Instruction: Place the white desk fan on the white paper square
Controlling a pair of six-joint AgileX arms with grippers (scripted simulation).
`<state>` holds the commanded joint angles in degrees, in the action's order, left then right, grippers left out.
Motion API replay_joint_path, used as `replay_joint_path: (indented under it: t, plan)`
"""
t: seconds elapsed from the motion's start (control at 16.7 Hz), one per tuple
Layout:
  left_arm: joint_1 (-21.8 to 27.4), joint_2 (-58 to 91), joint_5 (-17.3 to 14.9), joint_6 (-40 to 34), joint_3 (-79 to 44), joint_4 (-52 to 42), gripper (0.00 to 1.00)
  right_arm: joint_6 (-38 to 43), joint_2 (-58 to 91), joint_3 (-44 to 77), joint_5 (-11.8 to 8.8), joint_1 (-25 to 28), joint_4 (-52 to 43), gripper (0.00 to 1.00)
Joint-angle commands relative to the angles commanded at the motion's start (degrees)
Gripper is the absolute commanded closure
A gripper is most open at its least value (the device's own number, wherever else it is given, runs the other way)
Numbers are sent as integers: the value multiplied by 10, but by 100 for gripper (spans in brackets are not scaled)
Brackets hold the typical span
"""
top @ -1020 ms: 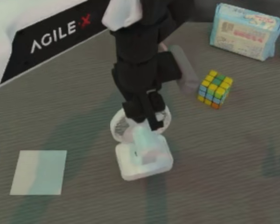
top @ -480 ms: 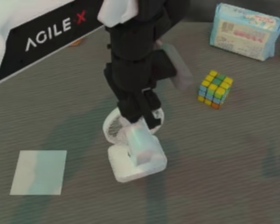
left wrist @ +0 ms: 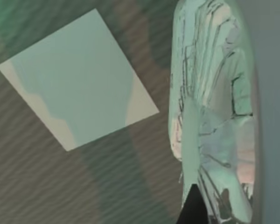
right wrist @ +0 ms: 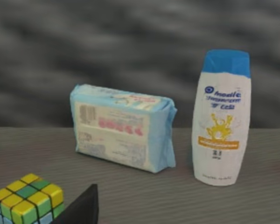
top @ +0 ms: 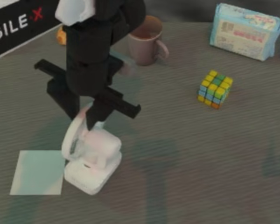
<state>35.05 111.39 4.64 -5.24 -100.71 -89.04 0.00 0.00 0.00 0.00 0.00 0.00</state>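
The left gripper (top: 91,122) has its jaws clamped on the white desk fan (top: 91,156), just right of the white paper square (top: 38,171). A mug (top: 144,41), cube (top: 215,88) and tissue packet (top: 247,30) sit well apart on the bench (top: 200,158).

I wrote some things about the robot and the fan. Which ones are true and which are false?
1. The left gripper is shut on the white desk fan. True.
2. The fan's base sits fully on the white paper square. False: it is beside the square's right edge, at most overlapping it.
3. A brown mug stands behind the arm. True.
4. The colour cube lies on the paper square. False: it is far off on the table's right side.
5. A shampoo bottle stands beside the tissue packet. True.
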Motion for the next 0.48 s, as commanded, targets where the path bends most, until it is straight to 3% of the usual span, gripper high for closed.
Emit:
replay_joint_path:
  t: [0.48]
  plan:
    - [-101, -127, 5, -563, 128, 23, 100, 0, 0, 0, 0, 0, 0, 0]
